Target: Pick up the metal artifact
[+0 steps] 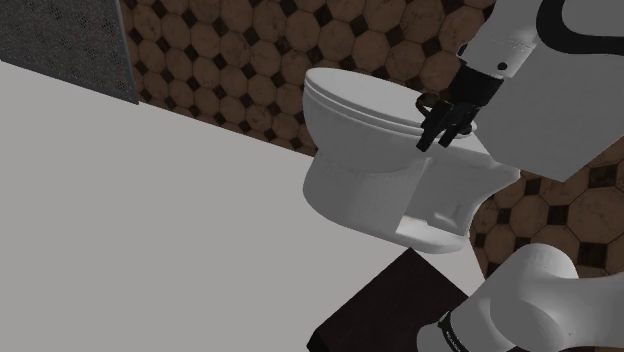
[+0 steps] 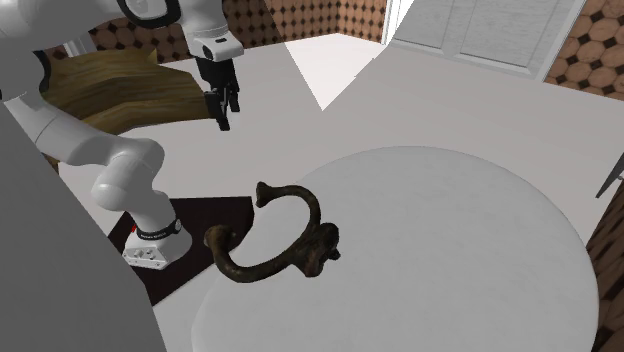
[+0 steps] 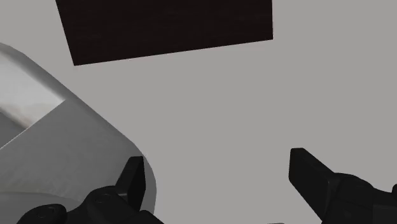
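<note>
brown octagon tiling (image 1: pixel 250 40) lies behind a white toilet (image 1: pixel 370 180). at the upper-left edge of the toilet lid (image 2: pixel 450 230), the dark bronze horseshoe-shaped artifact (image 2: pixel 318 245) lies flat. the gripper (image 2: pixel 228 112) hangs beyond it, toward the frame's upper left and off the lid, fingers apart and empty. closing in likely means moving down-right.

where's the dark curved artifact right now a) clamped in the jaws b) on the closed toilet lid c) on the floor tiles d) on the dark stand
b: the dark curved metal artifact rests on the closed white toilet lid, while the jaws stand open and apart from it, holding nothing.
</note>
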